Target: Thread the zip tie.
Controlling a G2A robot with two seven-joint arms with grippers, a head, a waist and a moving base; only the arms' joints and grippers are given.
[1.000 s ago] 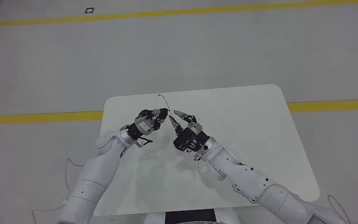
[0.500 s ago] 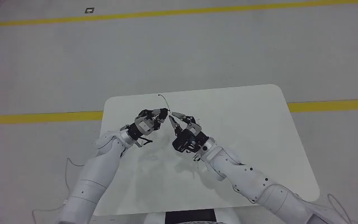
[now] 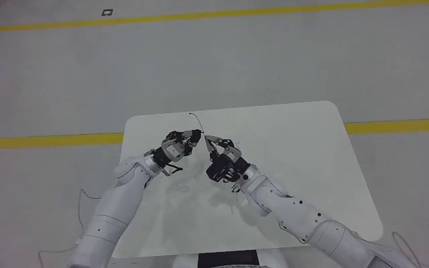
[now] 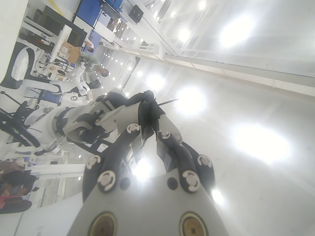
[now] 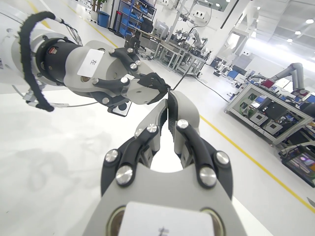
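The zip tie [image 3: 194,119] is a thin black strand held above the white table [image 3: 301,147], its free end curving up and away. My left gripper [image 3: 192,138] is shut on it, and a short piece of zip tie [image 4: 168,102] pokes out past its black pads. My right gripper [image 3: 206,141] meets the left one tip to tip. In the right wrist view my right gripper [image 5: 168,99] has its fingers pressed together just below the left gripper [image 5: 160,85], right where the zip tie [image 5: 179,81] comes out; it seems to pinch the strand.
Both arms hover over the left-centre of the table, with bare tabletop to the right. Yellow floor lines [image 3: 201,15] run behind and beside the table. Workbenches and racks [image 5: 268,109] stand far off in the room.
My right gripper has closed its fingers beside the left gripper's tip. The left gripper and the zip tie have stayed where they were.
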